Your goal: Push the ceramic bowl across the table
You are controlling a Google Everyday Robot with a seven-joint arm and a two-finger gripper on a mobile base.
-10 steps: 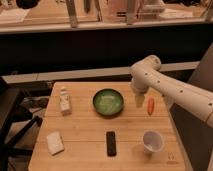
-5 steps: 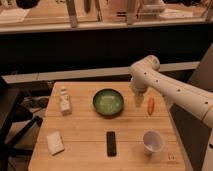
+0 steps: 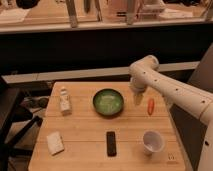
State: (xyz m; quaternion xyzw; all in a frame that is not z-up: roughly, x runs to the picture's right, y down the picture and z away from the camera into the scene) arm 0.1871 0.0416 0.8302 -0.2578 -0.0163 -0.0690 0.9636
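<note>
Green-glazed, the ceramic bowl point(image 3: 108, 102) sits mid-width on the far half of the table point(image 3: 82, 136). We find the gripper point(image 3: 138, 98) hanging just beside the bowl's picture-right rim. Whether it is released or clenched we cannot tell. We judge no push is under way.

I see 1 ceramic bowl point(image 3: 108, 102): dark green rim, mottled lighter inside, upright on the light wooden table point(image 3: 82, 134), far half, midway between left and right edges. My gripper point(image 3: 138, 98) hangs just right of it.
</note>
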